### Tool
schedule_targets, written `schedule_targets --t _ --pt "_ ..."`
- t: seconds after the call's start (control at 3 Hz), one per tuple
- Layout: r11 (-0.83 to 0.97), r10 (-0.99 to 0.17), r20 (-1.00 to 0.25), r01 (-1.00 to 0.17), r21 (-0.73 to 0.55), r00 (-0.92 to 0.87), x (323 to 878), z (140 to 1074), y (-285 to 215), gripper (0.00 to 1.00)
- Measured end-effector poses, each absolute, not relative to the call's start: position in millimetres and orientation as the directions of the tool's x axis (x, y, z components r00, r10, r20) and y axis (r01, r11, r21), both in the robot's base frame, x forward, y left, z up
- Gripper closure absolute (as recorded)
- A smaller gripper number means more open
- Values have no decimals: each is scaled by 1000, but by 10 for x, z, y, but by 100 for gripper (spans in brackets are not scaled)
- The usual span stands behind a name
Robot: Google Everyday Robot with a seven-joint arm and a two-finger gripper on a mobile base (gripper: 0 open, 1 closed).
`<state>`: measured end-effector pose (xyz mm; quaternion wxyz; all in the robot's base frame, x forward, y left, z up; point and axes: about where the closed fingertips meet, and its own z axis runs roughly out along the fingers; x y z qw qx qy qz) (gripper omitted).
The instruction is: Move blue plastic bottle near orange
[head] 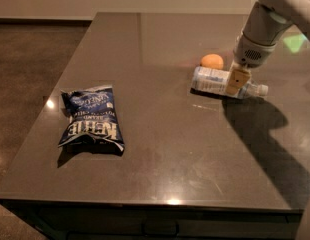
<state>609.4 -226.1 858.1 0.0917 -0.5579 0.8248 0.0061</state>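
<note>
The blue plastic bottle (pixel 211 79) lies on its side on the dark table (pixel 160 149) at the right, with its white cap pointing right. The orange (pixel 212 61) sits just behind the bottle's left end, very close to it. My gripper (pixel 237 78) comes down from the upper right and is open around the bottle's middle. One tan finger (pixel 236 80) shows in front of the bottle; the other is hidden behind it.
A dark blue chip bag (pixel 91 119) lies flat at the left of the table. The table's front edge (pixel 145 200) runs along the bottom, with brown floor (pixel 30 69) to the left. My arm casts a shadow (pixel 265 134) to the right.
</note>
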Motion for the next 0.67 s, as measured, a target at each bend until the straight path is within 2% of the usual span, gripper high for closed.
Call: schedule_targets --t 0.33,0.67 --pt "377 -919 -161 -921 -95 -360 6113 8563 -2252 0" --pt "377 -919 -161 -921 -95 -360 6113 8563 -2252 0"
